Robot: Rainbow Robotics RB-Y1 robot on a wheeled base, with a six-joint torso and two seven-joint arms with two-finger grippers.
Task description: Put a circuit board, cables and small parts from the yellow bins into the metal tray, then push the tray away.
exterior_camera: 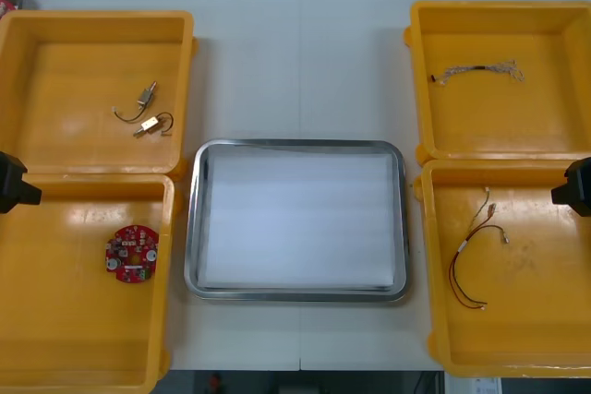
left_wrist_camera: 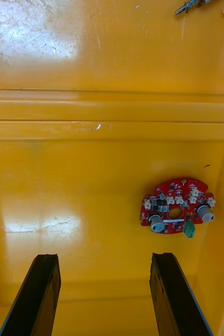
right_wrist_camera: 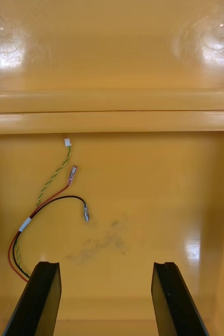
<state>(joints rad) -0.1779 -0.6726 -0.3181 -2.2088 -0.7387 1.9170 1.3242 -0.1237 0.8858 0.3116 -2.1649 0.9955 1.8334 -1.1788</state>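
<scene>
**While the tray lies bare, every item sits in its bin**

Since the metal tray in the centre of the front view shows nothing on its white inside, the task reads as not yet begun. No item has been loaded, and pushing the tray away comes last.

The round red circuit board lies flat in the lower-left yellow bin, toward that bin's right wall. Two small metal parts with wire tails lie near each other in the upper-left bin. A twisted cable stretches across the upper-right bin. A red-and-black cable, with a yellow-green lead visible from the right wrist, lies loosely curled in the lower-right bin.

The left gripper hangs over the lower-left bin, its black body at the left edge of the front frame. Its fingers stand apart with nothing between them, and the board lies ahead of one finger rather than between the two. The right gripper hangs over the lower-right bin at the right edge of the frame, fingers likewise apart and holding nothing. The cable's bundled end runs close by one finger and its loose leads fan out ahead.

By this showing, everything is left to do. The board, the cables and the small parts must be lifted across into the tray. The tray must then be pushed toward the top of the frame over the light table.
</scene>
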